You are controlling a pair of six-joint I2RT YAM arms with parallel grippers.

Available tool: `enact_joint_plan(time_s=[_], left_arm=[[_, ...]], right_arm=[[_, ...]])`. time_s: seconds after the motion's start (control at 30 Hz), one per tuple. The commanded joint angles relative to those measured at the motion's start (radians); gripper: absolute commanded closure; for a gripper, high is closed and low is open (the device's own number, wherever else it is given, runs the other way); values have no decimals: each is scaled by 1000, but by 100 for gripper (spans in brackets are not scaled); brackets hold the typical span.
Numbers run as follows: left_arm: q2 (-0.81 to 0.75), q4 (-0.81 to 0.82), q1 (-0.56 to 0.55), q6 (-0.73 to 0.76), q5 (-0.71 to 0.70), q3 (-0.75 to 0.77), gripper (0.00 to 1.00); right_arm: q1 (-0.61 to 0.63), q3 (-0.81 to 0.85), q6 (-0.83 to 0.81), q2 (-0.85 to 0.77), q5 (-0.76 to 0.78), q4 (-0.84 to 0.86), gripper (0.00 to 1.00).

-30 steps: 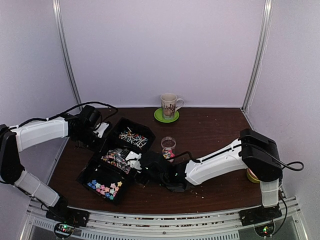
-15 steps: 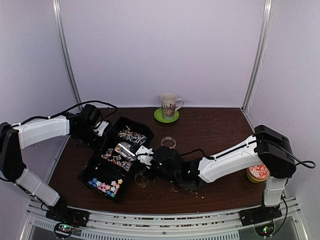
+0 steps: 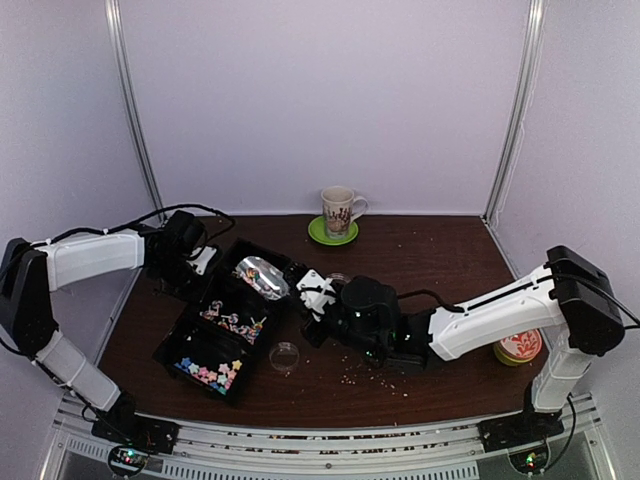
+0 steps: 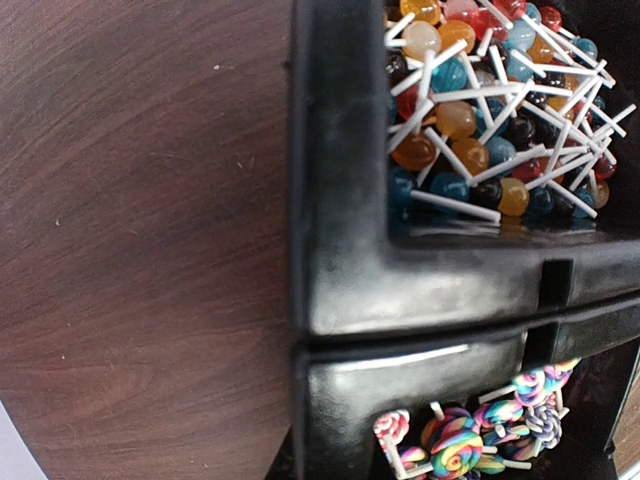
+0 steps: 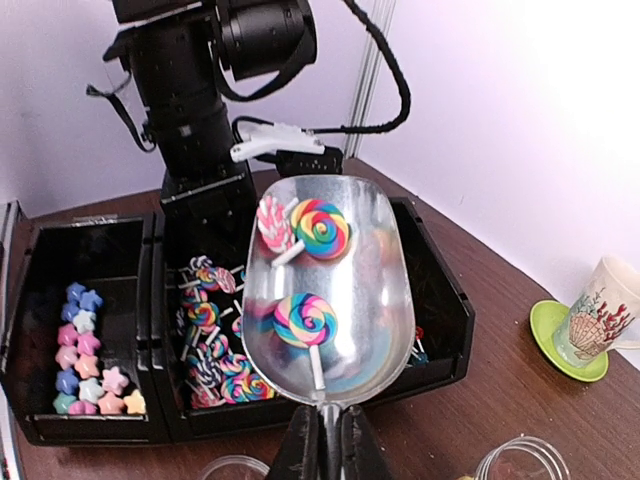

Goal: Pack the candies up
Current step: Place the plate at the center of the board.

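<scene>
My right gripper (image 5: 328,445) (image 3: 318,296) is shut on the handle of a metal scoop (image 5: 330,290) (image 3: 258,277). The scoop hangs level above the black three-part tray (image 3: 190,325) with three swirl lollipops (image 5: 305,320) in its bowl. The candies fill the tray: pastel stars (image 3: 210,372) (image 5: 85,350) in the near part, swirl lollipops (image 3: 232,322) (image 4: 470,440) in the middle, ball lollipops (image 4: 480,130) in the far part. My left gripper (image 3: 200,262) (image 5: 205,190) sits shut on the tray's far left wall; its fingers are hidden in the left wrist view.
A glass jar (image 3: 338,283) stands behind the right wrist, and a small clear lid (image 3: 284,355) lies next to the tray. A mug on a green saucer (image 3: 338,212) (image 5: 598,315) is at the back. A round tin (image 3: 522,346) sits at the right, and crumbs (image 3: 375,378) dot the table.
The right arm has lifted the scoop out of the middle compartment with lollipops in it and carried it toward the far part of the tray. The left arm has stayed put.
</scene>
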Motion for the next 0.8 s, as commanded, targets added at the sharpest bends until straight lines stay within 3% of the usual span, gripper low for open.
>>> enact_joint_plan(time_s=[0.0,0.07,0.23,0.77], left_arm=[[-10,66,11,-30,39,61,100],[-7,65,9,-30,40,63,100],[-1,60,12,-32,26,63,100],[65,75,37,-15,9,72,100]], right_arm=[[-10,-12,76,-59,-83,81,100],[-6,-14,90,-67,-119,97,100],[-7,-23,73,-101,-34,26,100],[-37,-62,83,-403,150,-625,100]])
